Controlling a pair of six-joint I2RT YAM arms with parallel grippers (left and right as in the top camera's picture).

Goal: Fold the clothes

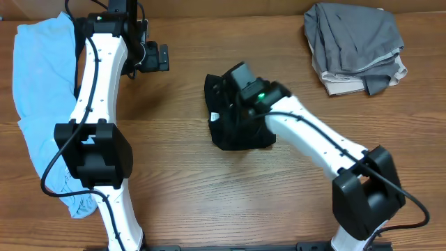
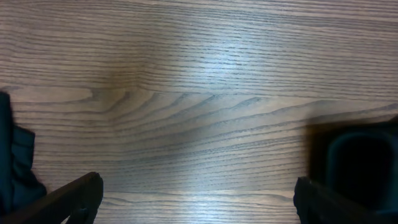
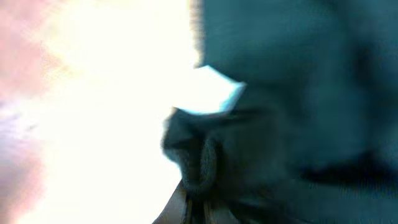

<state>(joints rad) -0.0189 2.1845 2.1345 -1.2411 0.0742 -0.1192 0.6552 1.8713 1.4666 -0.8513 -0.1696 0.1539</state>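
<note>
A crumpled black garment [image 1: 240,132] lies mid-table. My right gripper [image 1: 235,104] is above the table, holding up part of it. In the blurred right wrist view the fingers [image 3: 202,190] are close together, pinching a rolled edge of the dark cloth [image 3: 298,93] beside a white label [image 3: 214,93]. My left gripper [image 1: 162,58] hangs over bare wood at the back left, away from the black garment. Its fingers [image 2: 196,193] are wide apart and empty. A light blue garment [image 1: 38,84] lies spread along the table's left side, under the left arm.
A pile of grey clothes [image 1: 355,42] on a beige one [image 1: 345,87] sits at the back right. A dark cloth edge [image 2: 12,162] shows at the left of the left wrist view. Bare wood [image 1: 181,181] runs across the front.
</note>
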